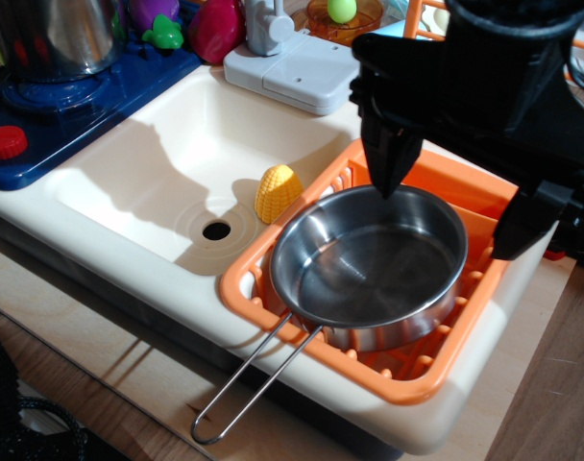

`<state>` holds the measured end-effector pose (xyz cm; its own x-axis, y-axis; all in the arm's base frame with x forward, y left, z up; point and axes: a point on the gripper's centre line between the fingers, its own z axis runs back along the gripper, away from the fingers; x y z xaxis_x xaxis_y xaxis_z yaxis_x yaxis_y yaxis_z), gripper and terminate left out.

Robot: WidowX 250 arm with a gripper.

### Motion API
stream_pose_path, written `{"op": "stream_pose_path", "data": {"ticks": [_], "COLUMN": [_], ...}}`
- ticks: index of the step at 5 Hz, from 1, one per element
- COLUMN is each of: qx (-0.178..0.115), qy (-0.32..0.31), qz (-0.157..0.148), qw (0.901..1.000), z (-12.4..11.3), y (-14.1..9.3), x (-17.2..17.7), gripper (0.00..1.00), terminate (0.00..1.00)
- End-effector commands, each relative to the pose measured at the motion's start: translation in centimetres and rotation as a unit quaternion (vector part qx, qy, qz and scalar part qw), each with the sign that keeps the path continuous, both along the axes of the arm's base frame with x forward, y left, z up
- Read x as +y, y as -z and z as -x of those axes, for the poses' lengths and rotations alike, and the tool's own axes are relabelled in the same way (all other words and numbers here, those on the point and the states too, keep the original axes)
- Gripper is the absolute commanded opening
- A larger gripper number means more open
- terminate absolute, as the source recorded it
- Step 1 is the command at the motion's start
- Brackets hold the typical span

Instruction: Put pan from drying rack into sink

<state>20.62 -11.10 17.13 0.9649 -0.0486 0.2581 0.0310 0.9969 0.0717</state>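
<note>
The shiny steel pan (369, 261) lies tilted in the orange plastic drying rack (422, 379) at the right. Its long wire-loop handle (249, 384) sticks out over the rack's front-left rim. The cream-white sink (158, 158) with a round drain hole (216, 230) is directly left of the rack. My black gripper (450, 221) hangs over the pan's far side with its jaws spread wide. One fingertip (386, 187) points down at the pan's far rim and the other finger (518, 230) is past the pan's right side. It holds nothing.
A yellow toy corn (278, 192) lies in the sink against the rack. A tall steel pot (52, 34) stands on the blue stove (71, 106) at the far left. A grey faucet block (292, 69) and toy vegetables (213, 27) are behind the sink.
</note>
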Motion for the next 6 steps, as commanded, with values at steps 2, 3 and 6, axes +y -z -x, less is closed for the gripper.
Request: {"op": "stream_pose_path", "data": {"ticks": [2,3,6], "qx": [-0.013,-0.026,-0.021], "qy": [-0.002,0.0,-0.011], "qz": [0.02,0.028,0.066], "qw": [0.9997,0.9993,0.9975], "z": [-0.3,-1.2,-2.0], "y": [1.6,3.1,5.3], "x": [-0.1,-0.1,0.3], "gripper": [1.0,1.0,0.0], "terminate": [0.0,0.0,0.0]}}
